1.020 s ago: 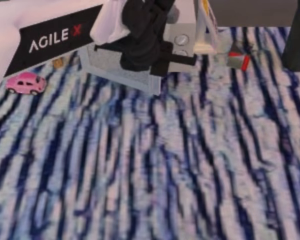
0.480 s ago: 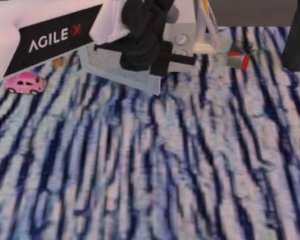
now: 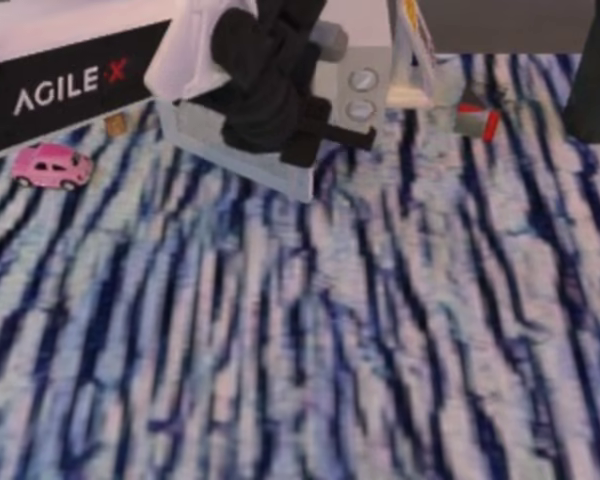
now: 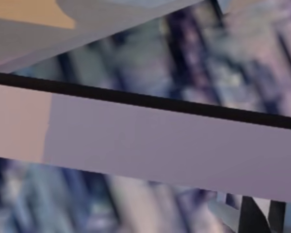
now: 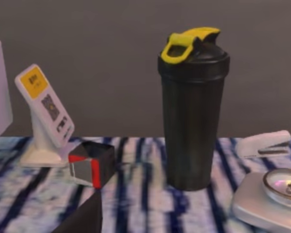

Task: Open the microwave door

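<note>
Table [image 3: 380, 360] wears a blue-and-white streaked cloth; microwave [image 3: 365, 60] sits at the far edge, left of centre in the top view, two silver knobs [image 3: 362, 80] on its narrow panel facing the camera.

Door [image 3: 235, 155] stands swung out from the body, hinged at the left, its free edge angled toward the near side of the table; a pale corner of it shows below the arm.

Left arm [image 3: 265, 70] leans over the microwave front, its dark bulk covering the doorway; left gripper [image 3: 325, 135] lies just above the door's free edge, beside the knob panel; whether its fingers are apart or together, cannot tell; left wrist view shows only a wide pale band with a dark edge across blurred cloth.

Right arm [image 3: 598, 70] is out of the top view; its gripper is not seen.

Black shaker [image 5: 193, 107] with yellow lid stands upright; white card stand [image 5: 46, 114] just right of the microwave; red-and-grey box [image 3: 477, 121] near the stand; pink toy car [image 3: 50, 166] at the left; silver scale [image 5: 271, 194] and white stapler [image 5: 264, 143] beside the shaker.
</note>
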